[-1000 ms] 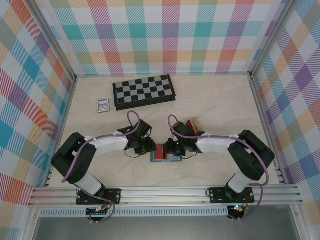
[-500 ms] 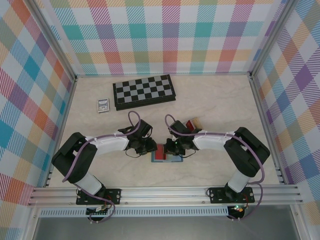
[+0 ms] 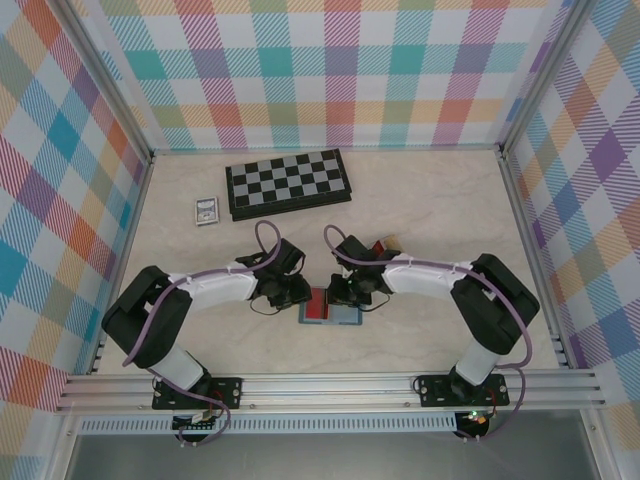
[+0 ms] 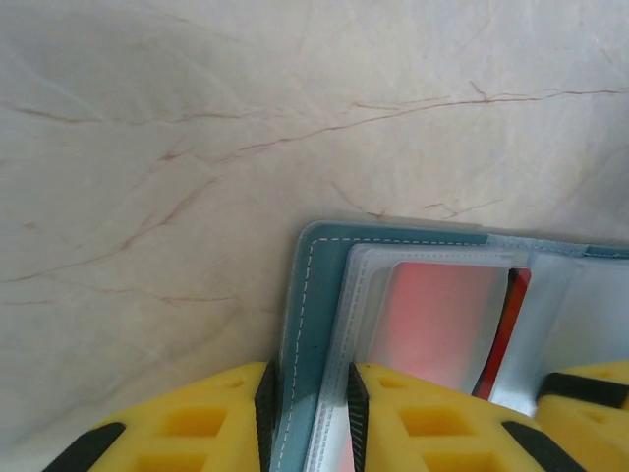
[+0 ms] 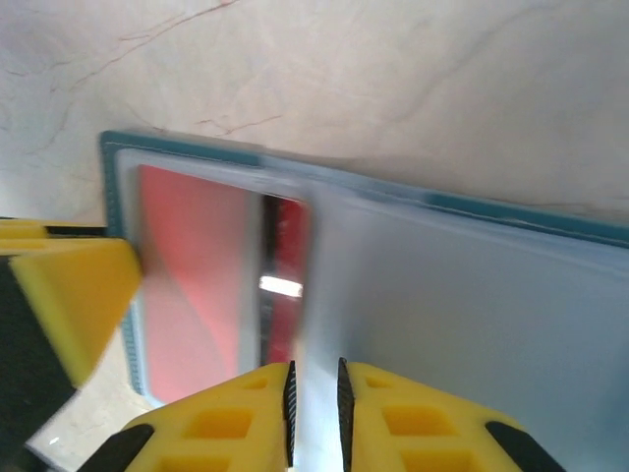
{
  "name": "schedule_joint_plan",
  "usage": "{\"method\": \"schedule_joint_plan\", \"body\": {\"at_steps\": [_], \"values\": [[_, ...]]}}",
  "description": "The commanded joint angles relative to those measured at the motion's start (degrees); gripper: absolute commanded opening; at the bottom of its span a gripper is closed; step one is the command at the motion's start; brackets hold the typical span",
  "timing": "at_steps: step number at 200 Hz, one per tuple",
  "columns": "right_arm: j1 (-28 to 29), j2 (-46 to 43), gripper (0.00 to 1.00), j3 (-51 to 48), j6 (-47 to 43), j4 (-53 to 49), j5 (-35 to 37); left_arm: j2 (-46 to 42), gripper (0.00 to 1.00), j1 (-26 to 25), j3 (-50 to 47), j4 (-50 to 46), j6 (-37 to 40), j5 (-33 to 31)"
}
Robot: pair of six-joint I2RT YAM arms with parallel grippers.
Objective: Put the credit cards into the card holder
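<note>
The teal card holder (image 3: 338, 316) lies open on the table between my two grippers. A red credit card (image 4: 442, 315) sits under its frosted left pocket, and a bare strip of the card (image 5: 287, 246) shows beside the fold. My left gripper (image 4: 310, 418) is part open over the holder's left edge (image 4: 303, 295), cover and clear sleeves showing between its pads. My right gripper (image 5: 314, 413) hovers low over the holder's pale right inner face (image 5: 462, 295) with its jaws a narrow slit apart; whether they pinch anything is unclear. More credit cards (image 3: 386, 243), red and tan, lie just beyond the right arm.
A black-and-white chessboard (image 3: 288, 184) lies at the back, with a small silver-framed rectangle (image 3: 207, 210) to its left. Checked walls close in the table on three sides. Both arms' wrists crowd the space around the holder.
The right gripper has turned a little over the holder. The holder has shifted slightly left. The left gripper stays part open.
</note>
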Motion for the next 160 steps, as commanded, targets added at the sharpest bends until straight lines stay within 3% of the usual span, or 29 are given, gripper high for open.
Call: {"method": "schedule_joint_plan", "body": {"at_steps": [1,47,79,130,160], "values": [[0.2,-4.4,0.22,-1.0,-3.0,-5.8,3.9,-3.0,0.28,-0.5,-0.4,-5.7,0.0,-5.2],[0.0,-15.7,0.35,-2.5,-6.5,-7.3,11.5,-8.5,0.39,-0.6,0.2,-8.9,-3.0,-10.7],[-3.9,-19.7,0.39,-1.1,-12.2,-9.9,13.4,-9.7,0.41,-0.5,2.4,-11.1,-6.6,-14.6],[-15.1,-21.7,0.46,-0.1,-17.2,-11.2,4.9,-9.1,0.45,-0.9,5.3,-9.4,-14.0,-17.5],[-19.1,-21.5,0.47,1.3,-20.3,-13.4,3.4,-4.9,0.46,-1.9,10.1,-9.4,-15.2,-17.9]]}}
